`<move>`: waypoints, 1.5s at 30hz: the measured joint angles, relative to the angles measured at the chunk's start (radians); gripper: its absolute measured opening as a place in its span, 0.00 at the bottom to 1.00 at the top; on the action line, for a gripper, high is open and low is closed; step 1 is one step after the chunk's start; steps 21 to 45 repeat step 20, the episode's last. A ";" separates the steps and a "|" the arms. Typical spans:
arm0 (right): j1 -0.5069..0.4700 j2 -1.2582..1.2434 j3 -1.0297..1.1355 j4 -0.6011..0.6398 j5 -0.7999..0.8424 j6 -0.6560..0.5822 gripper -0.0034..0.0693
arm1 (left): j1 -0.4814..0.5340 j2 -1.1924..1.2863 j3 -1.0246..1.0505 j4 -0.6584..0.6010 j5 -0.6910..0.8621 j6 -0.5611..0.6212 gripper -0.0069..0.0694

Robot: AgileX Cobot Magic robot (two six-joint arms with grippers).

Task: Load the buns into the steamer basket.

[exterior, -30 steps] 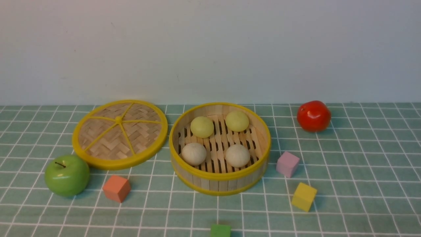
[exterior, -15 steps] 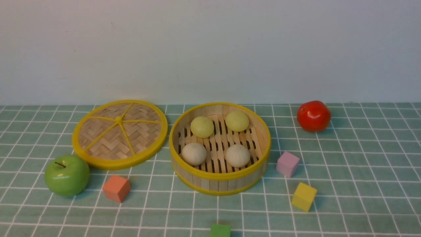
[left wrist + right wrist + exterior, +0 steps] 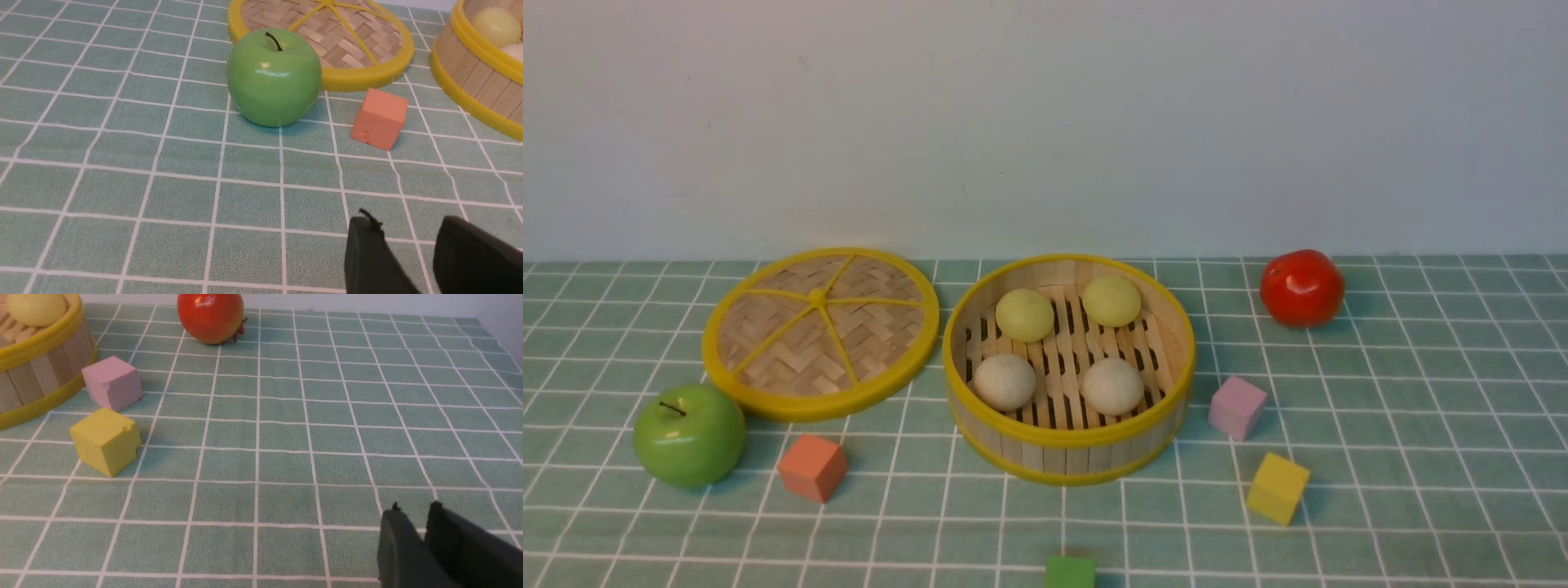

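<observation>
Left hand (image 3: pixel 402 241) is hanging low over the checked cloth near the front-left part of the surface, fingers (image 3: pixel 367 257) spread with a clear gap and nothing between them. Right hand (image 3: pixel 414 526) is the same deal over toward the front-right, except its two tips sit only a sliver apart, empty too. Neither hand shows up in the front view.

Closest to the left hand: a glossy green apple (image 3: pixel 689 435) and an orange cube (image 3: pixel 812 466) just beside it, with the flat woven lid (image 3: pixel 820 333) lying right behind them. On the right hand's side there's a yellow cube (image 3: pixel 1277 487), a pink cube (image 3: pixel 1237 407) close to the basket wall, and a red fruit (image 3: pixel 1302 287) near the back edge. A green cube (image 3: pixel 1070 572) peeks in at the front edge.

The steamer basket (image 3: pixel 1068 441) sits mid-surface, and all four buns (image 3: pixel 1067 354) are inside on the slats: two yellow-green ones toward the back, two off-white ones toward the front, none touching.
</observation>
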 joint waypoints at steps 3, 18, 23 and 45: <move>0.000 0.000 0.000 0.000 0.000 0.000 0.20 | 0.000 0.000 0.000 0.000 0.000 0.000 0.40; 0.000 0.000 0.000 0.000 0.000 0.000 0.22 | 0.000 0.000 0.000 0.000 0.000 0.000 0.40; 0.000 0.000 0.000 0.000 0.000 0.000 0.23 | 0.000 0.000 0.000 0.000 0.000 0.000 0.40; 0.000 0.000 0.000 0.000 0.000 0.000 0.23 | 0.000 0.000 0.000 0.000 0.000 0.000 0.40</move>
